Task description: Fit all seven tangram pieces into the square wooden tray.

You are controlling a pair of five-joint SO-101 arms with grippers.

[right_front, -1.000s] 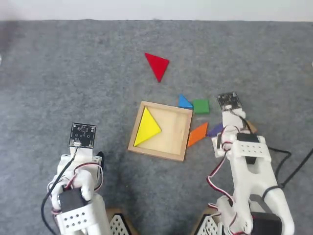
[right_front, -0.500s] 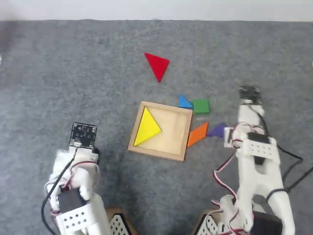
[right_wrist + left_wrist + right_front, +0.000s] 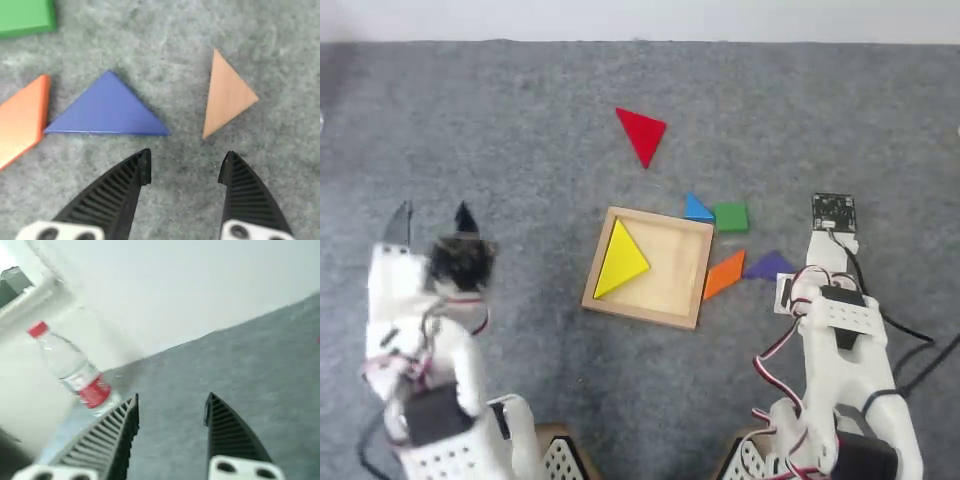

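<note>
The grey felt table top (image 3: pixel 520 120) carries everything. The left arm (image 3: pixel 420 340) stands raised, and its left gripper (image 3: pixel 432 220) has its two dark fingers spread wide with nothing between them, touching nothing. In its own wrist view the left gripper (image 3: pixel 172 400) points over bare felt toward a pale wall, with a clear water bottle (image 3: pixel 75 367) with a red cap and label standing far beyond one finger.

The right arm (image 3: pixel 835 330) reaches forward. The right gripper (image 3: pixel 187 155) hangs over the felt, fingers apart at a medium gap and holding nothing.

The square wooden tray (image 3: pixel 665 300) lies between the two arms, nearer the right gripper and well apart from the left one. It holds one piece, a large yellow triangle (image 3: pixel 617 260) against the wall facing the left arm; the rest of its floor is bare wood. A large red triangle (image 3: pixel 642 133) lies far ahead of both grippers, beyond the tray.

Just beyond the right gripper's fingertips, the right wrist view brings in a purple triangle (image 3: pixel 107 112) ahead of one finger and a bare-wood triangle (image 3: pixel 227 97) ahead of the other, neither touched. An orange parallelogram (image 3: pixel 724 273) sits between the purple triangle and the tray. Farther ahead lie a green square (image 3: pixel 730 216) and a small blue triangle (image 3: pixel 697 208), side by side at the tray's far corner.
</note>
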